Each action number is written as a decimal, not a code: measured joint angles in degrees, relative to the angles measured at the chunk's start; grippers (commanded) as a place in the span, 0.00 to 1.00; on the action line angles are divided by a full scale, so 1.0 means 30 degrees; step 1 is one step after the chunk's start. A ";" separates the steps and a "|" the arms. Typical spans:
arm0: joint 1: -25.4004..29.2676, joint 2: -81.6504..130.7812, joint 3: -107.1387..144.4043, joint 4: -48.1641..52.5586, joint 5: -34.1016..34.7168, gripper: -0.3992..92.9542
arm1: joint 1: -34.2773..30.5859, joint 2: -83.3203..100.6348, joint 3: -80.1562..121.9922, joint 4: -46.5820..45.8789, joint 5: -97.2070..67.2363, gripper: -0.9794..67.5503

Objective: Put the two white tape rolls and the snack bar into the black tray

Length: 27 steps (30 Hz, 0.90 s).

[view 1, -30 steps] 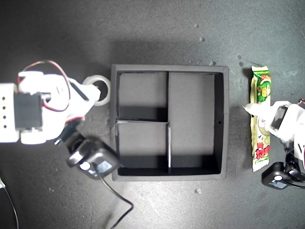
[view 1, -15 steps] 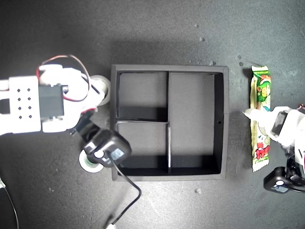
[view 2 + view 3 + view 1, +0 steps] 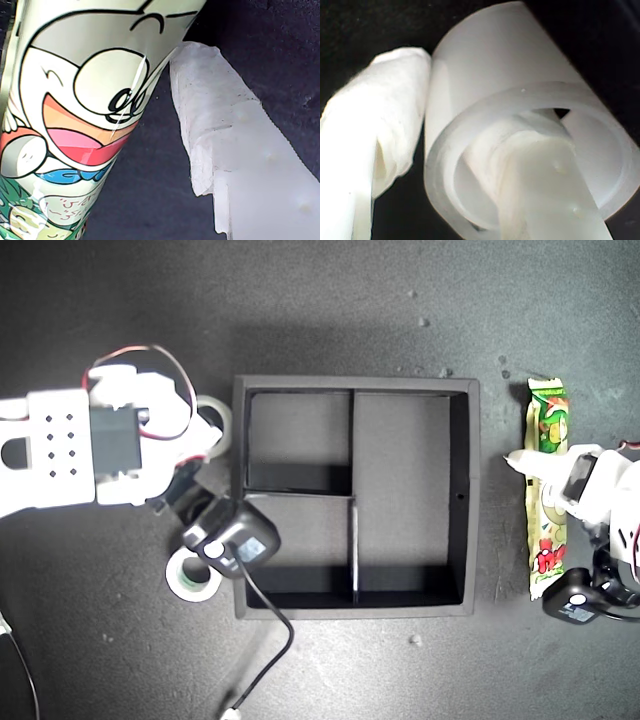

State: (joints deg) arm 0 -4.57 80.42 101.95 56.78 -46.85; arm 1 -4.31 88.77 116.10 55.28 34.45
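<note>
My second gripper [image 3: 205, 430] straddles the larger tape roll's [image 3: 214, 421] wall beside the tray [image 3: 474, 500], jaws not visibly clamped; my first gripper [image 3: 528, 465], open, sits at the snack bar [image 3: 545, 502]; next, squeeze and lift; smaller roll [image 3: 191, 578] waits.

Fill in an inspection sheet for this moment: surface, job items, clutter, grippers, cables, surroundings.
Surface: dark mat.
Job items: black tray holds nothing; larger tape roll and smaller tape roll outside its wall on the exterior view's left; snack bar on the mat at that view's right.
Clutter: small crumbs.
Grippers: my second gripper has one finger inside the larger roll, one outside; my first gripper at the snack bar.
Cables: black cable.
Surroundings: nothing seen.
</note>
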 measured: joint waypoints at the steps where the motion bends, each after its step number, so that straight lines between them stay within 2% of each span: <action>1: -0.0088 -0.0117 0.0029 -0.0088 0.0059 0.01 | 0.0059 -0.0352 -0.0176 0.0000 0.0000 0.32; 12: -0.0146 0.0498 0.0176 0.0146 0.0146 0.01 | 0.0322 -0.1787 -0.1436 0.0117 0.0000 0.19; 20: 0.0029 0.3457 0.0205 0.3398 -0.0029 0.01 | 0.0586 -0.1846 -0.1963 0.0205 0.0000 0.18; 27: 0.0088 0.7178 -0.0908 0.7090 0.0059 0.01 | 0.0703 -0.1934 -0.3604 0.1934 0.0000 0.17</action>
State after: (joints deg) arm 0 -4.31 101.95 99.23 78.05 -46.67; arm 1 -2.20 82.97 105.29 61.08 34.45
